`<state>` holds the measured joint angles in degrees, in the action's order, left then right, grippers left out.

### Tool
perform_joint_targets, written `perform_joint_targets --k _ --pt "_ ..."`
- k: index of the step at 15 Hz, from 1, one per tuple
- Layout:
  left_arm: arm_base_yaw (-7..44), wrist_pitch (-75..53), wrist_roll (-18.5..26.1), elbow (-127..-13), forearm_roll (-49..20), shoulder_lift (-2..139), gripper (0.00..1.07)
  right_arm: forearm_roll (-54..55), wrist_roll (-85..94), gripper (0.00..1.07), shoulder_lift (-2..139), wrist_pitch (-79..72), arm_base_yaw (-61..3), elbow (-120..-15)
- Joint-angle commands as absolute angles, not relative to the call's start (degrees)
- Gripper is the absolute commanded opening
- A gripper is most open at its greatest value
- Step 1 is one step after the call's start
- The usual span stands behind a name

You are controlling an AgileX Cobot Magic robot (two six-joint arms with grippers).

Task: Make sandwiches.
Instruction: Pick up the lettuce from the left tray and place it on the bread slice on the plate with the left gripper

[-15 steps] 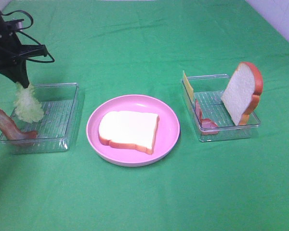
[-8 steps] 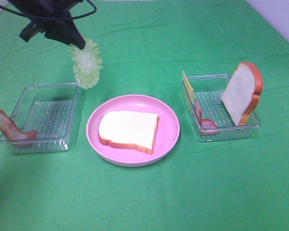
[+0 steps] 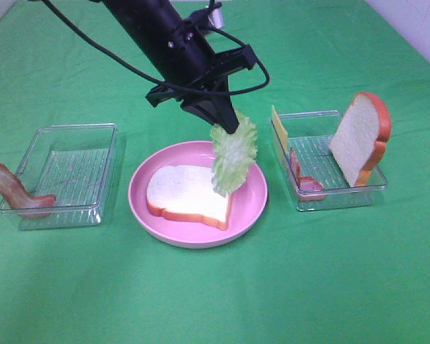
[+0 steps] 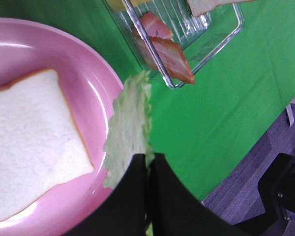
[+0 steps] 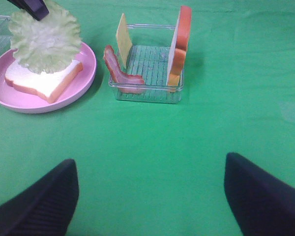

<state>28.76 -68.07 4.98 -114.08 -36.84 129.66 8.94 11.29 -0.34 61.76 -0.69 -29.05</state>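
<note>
Sandwich parts are spread over a green cloth (image 3: 215, 301). The left arm (image 3: 158, 36) is reached in from far left to above the pink plate (image 3: 252, 201) at centre. A left tray (image 3: 75, 172) and a right tray (image 3: 322, 161) are set either side of it, apart. One bread (image 3: 175, 193) is laid flat on the plate. A second bread (image 3: 358, 140) is stood on edge at the right tray's right end. Lettuce (image 3: 234, 154) is pinched at its top by the left gripper (image 3: 228, 125), fingers (image 4: 132, 196) closed tight on it. It is hung over the flat bread's right part; contact cannot be told. Bacon (image 3: 11, 188) is draped over the left tray's near-left corner. Cheese (image 3: 279, 125) is stood at the right tray's far-left corner, and ham (image 3: 301, 178) is leaned on its left wall. The right gripper (image 5: 150, 164) is spread wide over the cloth, nothing held.
</note>
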Motion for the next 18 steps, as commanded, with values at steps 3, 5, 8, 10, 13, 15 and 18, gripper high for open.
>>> perform_joint_targets --k 3,5,8,10,13,15,18 --pt "29.62 -67.67 5.56 -114.31 -32.95 131.89 0.00 9.11 11.34 0.77 -0.97 61.31 -0.63 -28.93" --pt "29.62 -66.18 4.30 -114.25 -24.47 133.21 0.00 9.11 11.34 0.77 -0.97 61.31 -0.63 -28.93" --pt "29.62 -65.09 -2.18 -114.25 -16.73 133.56 0.00 9.11 11.34 0.77 -0.97 61.31 -0.63 -28.93" --pt "29.62 -64.97 -2.69 -114.25 -16.62 133.56 0.00 9.11 11.34 0.77 -0.97 61.31 -0.63 -28.93" --pt "29.62 -65.15 -2.69 -114.25 -16.62 133.56 0.16 9.11 11.34 0.77 -0.97 61.31 -0.63 -28.93" --pt "29.62 -66.12 -3.50 -114.42 -15.53 133.04 0.53 9.11 11.34 0.77 -0.97 61.31 -0.63 -28.93" --pt "29.22 -69.50 -5.50 -117.17 -12.43 131.89 0.71 9.11 11.34 0.77 -0.97 61.31 -0.63 -28.93"
